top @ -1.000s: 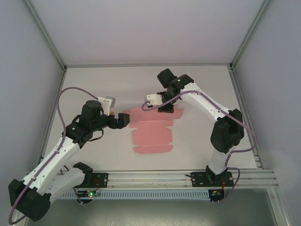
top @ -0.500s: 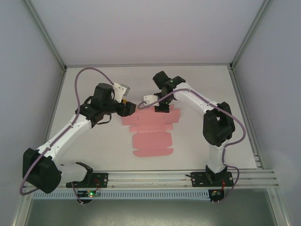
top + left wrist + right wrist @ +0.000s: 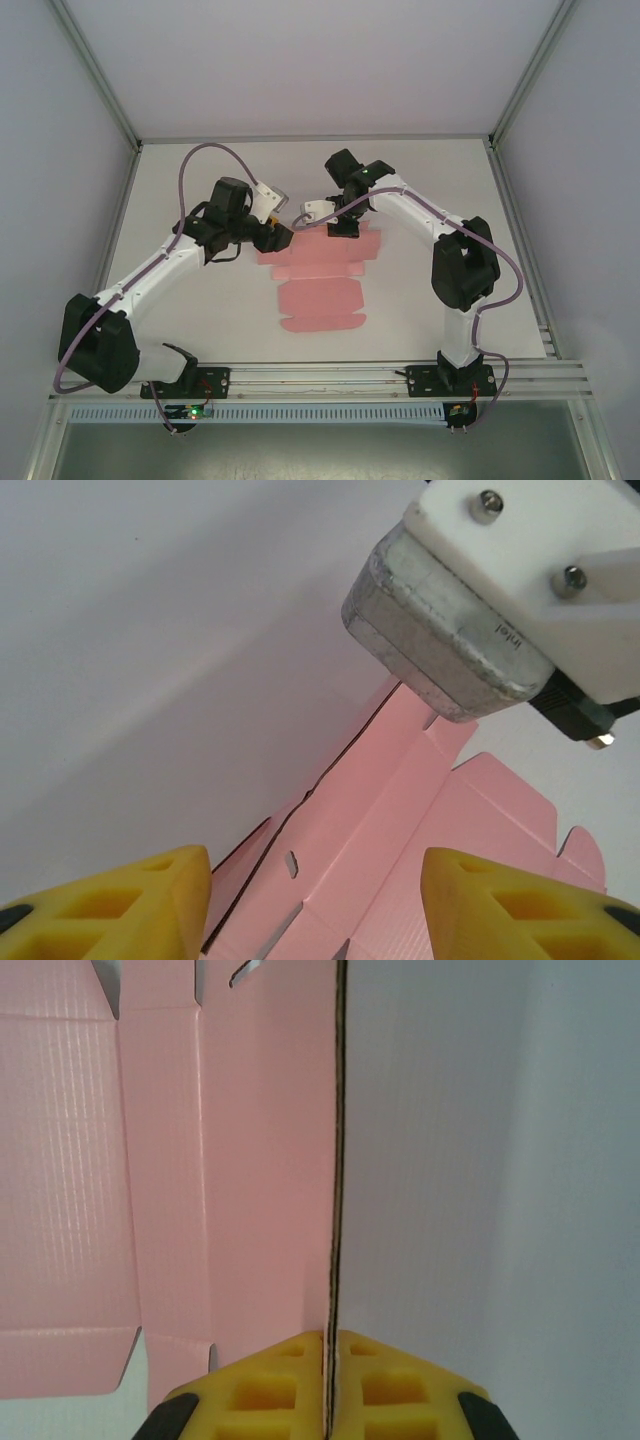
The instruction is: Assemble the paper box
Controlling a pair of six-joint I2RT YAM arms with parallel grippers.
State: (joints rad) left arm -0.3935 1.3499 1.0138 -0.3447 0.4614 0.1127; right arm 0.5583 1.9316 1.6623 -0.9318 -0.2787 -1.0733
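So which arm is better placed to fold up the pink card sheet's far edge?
Right, probably: the right gripper is shut on that edge of the flat pink card sheet; the left gripper hangs open above it.

"intel" on the grey metal camera housing [image 3: 450, 630], no other legible text

We count one paper box [image 3: 322, 290], a flat pink sheet, on one table [image 3: 430, 180]. Two arms meet at the sheet's far edge: the left arm [image 3: 150, 280] and the right arm [image 3: 420, 212]. They carry two grippers, the left gripper [image 3: 285, 238] and the right gripper [image 3: 343, 232], and two purple cables [image 3: 207, 149].
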